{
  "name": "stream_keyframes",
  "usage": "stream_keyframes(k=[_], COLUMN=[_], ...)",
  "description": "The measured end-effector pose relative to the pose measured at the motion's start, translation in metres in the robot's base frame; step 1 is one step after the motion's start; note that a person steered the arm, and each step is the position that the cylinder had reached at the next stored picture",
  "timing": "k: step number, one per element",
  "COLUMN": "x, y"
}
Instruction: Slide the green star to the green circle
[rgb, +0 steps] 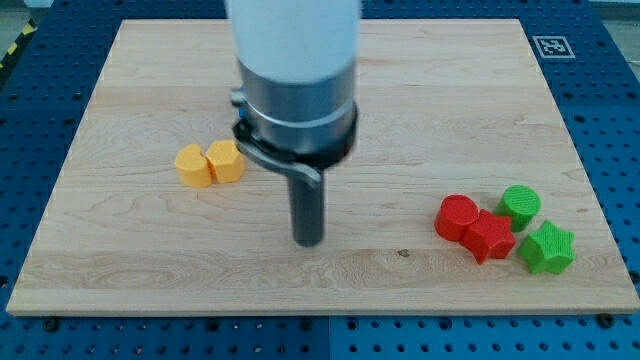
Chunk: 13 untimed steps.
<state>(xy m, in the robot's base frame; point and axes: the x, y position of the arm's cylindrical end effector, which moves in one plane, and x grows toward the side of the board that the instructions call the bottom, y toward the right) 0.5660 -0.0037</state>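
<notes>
The green star (547, 248) lies near the board's lower right corner. The green circle (520, 206) sits just above and left of it, a small gap between them. My tip (309, 241) rests on the board near the middle bottom, far to the left of both green blocks and touching no block.
A red circle (457, 217) and a red star (489, 236) sit touching each other just left of the green blocks. Two yellow blocks (209, 163) lie side by side at the left. The wooden board (120, 90) ends close below and right of the green star.
</notes>
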Motion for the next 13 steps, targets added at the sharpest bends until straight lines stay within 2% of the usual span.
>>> stream_keyframes(k=[1, 3, 4, 5, 9, 10, 13], x=[0.031, 0.038, 0.038, 0.038, 0.052, 0.052, 0.052], y=[0.06, 0.106, 0.173, 0.201, 0.221, 0.259, 0.26])
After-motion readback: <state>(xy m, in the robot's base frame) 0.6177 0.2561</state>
